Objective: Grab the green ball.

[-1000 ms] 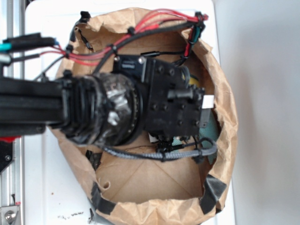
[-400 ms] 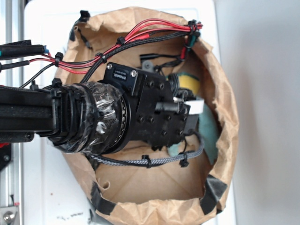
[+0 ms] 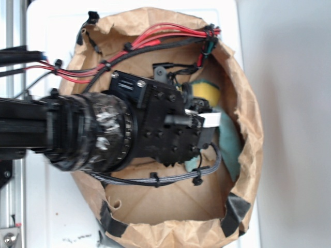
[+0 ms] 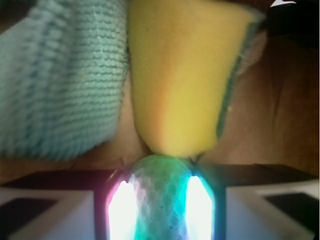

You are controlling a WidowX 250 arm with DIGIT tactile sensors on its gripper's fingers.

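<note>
Lifting and swinging leftward since a second ago, I am clenching my pincer (image 4: 161, 200) on the green ball (image 4: 161, 192); the grab looks secured.

Black arm (image 3: 77, 129), taped wrist, red and black cables (image 3: 155, 36)

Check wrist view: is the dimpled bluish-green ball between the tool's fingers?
Yes, the dimpled bluish-green ball sits between the tool's two glowing fingers.
</note>
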